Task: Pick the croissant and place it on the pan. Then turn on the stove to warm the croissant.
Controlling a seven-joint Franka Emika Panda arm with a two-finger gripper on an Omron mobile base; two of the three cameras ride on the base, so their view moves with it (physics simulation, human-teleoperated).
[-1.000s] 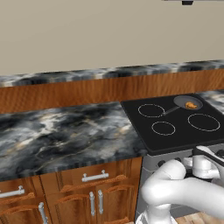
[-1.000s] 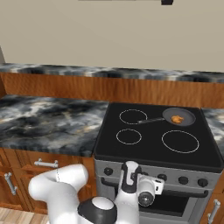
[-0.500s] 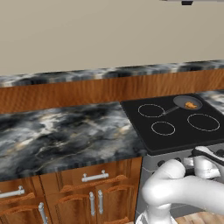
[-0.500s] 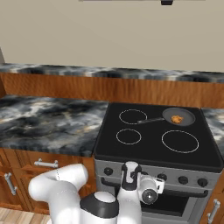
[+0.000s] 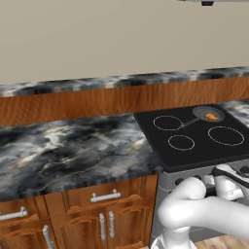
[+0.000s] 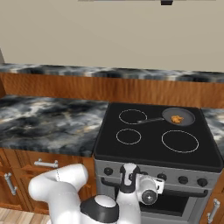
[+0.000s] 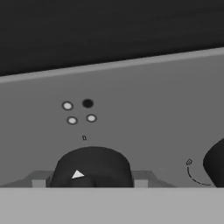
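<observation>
With croissant (image 6: 176,118) resting in pan (image 6: 179,116), lowered gripper (image 7: 89,181) against stove (image 6: 153,139) knob (image 7: 92,168) for ignition; grip state indiscernible.

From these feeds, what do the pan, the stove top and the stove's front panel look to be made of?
The pan: dark grey, matte, probably coated metal; no shine shows. The stove top: flat, smooth black with white printed rings, likely glass. Its front panel: plain brushed-looking grey, likely steel, carrying round black knobs, plastic or metal unclear.
</observation>
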